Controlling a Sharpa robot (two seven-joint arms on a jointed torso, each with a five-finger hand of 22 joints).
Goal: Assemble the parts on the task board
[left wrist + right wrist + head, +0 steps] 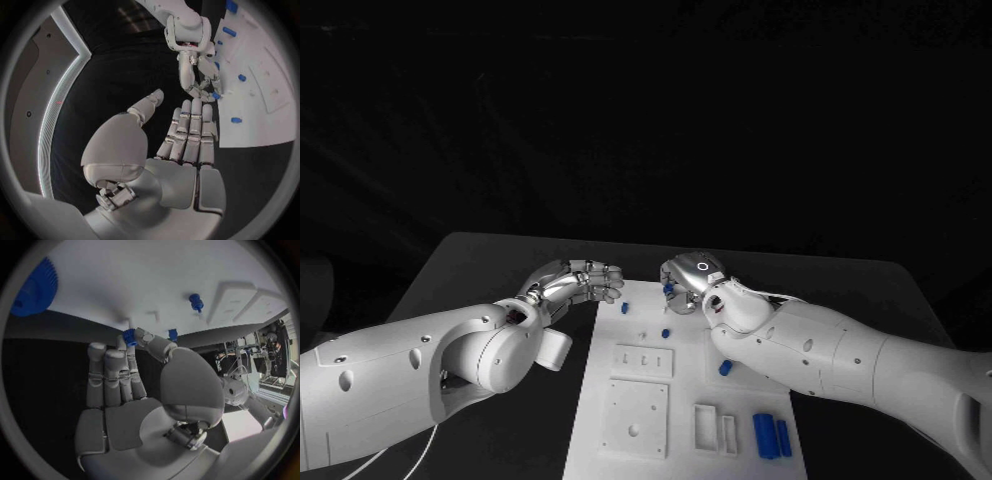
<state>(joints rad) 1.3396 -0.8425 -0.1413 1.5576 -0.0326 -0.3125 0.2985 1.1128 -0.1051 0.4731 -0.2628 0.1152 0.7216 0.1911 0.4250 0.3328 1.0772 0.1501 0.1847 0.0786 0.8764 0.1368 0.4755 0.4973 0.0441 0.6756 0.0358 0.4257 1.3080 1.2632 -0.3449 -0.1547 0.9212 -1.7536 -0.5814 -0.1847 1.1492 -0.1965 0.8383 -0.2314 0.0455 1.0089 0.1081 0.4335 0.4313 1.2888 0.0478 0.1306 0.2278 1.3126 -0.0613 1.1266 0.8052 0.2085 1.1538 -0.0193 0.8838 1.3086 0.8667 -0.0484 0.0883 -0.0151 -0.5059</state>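
At the far end of the task board (635, 425), right hand (692, 280) pinches a small blue part (129, 336) at its fingertips just over the white surface, nearer than left hand (577, 283), which hangs beside the board's edge, fingers loosely straight, holding nothing.

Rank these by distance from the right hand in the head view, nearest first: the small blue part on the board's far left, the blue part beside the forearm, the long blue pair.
1. Small blue part: left of the right hand, at the task board's far end.
2. Mid-board blue part: beside the right forearm.
3. Long blue pair: the board's near right corner.
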